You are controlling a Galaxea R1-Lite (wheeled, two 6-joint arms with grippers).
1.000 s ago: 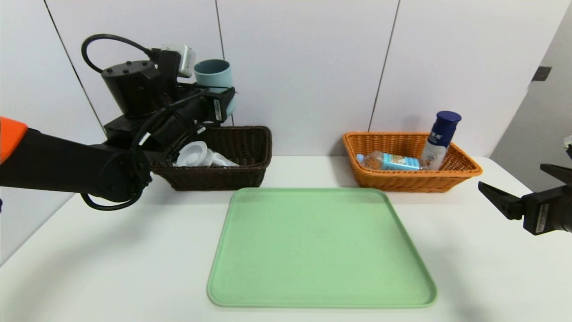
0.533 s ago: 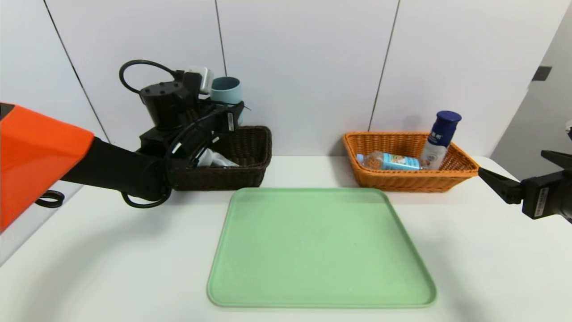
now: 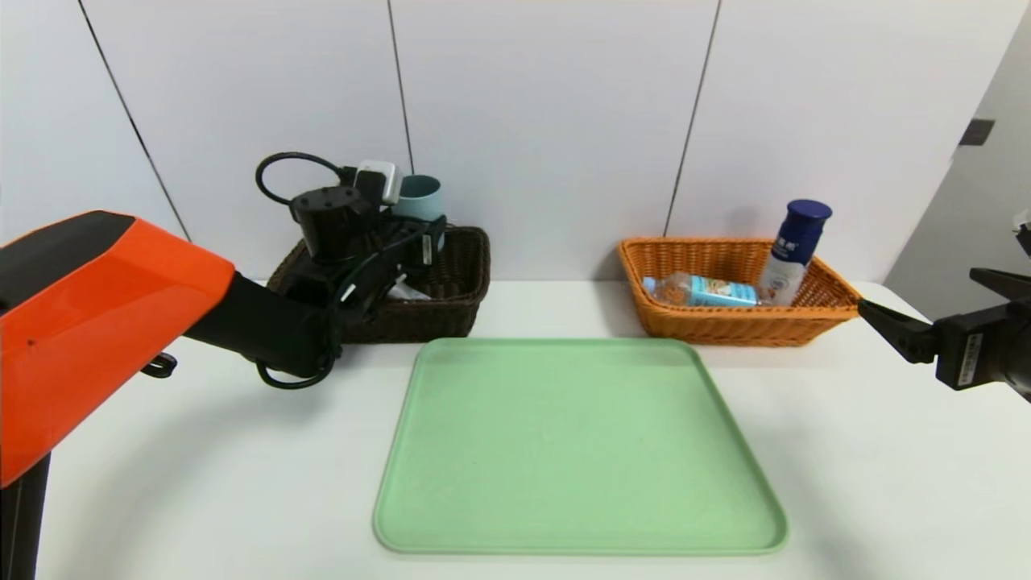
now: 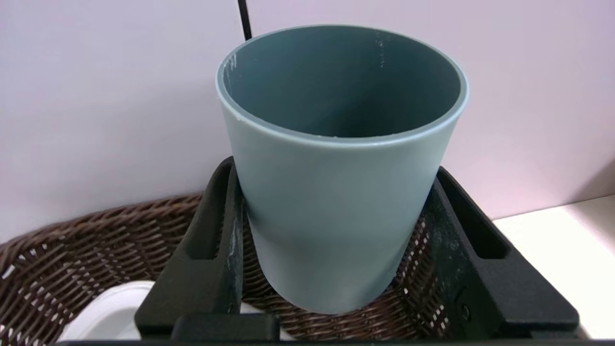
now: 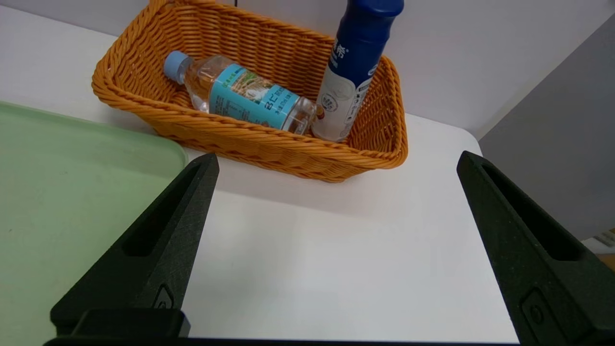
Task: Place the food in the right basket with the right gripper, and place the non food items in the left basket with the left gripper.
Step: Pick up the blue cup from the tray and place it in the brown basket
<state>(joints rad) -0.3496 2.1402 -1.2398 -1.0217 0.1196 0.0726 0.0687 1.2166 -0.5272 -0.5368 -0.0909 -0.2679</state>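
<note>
1. Our left gripper has its jaws closed on the sides of the teal-grey cup, held upright with its mouth up, over the back of the dark brown basket.
2. The cup's base hangs just above the weave; we cannot tell whether it touches yet.
3. A flat white case already lies in the same basket, close beside the cup's base. The slim small white bottle is hidden by the arm in the head view, so we cannot place it.
4. Our right gripper is parked at the right edge of the table with its jaws wide apart and nothing between them.
5. The clear water bottle lies on its side in the orange basket, and the white bottle with the navy cap leans against the basket's far corner. The green tray is bare.
6. What we judge could go wrong:
   - If we release while the cup is above the floor, it may bounce off the case or tip over.
   - The cup sits near the basket's back wall, so a drift outward could catch the rim.
   - Pulling back before the jaws clear could drag the cup out again.
</note>
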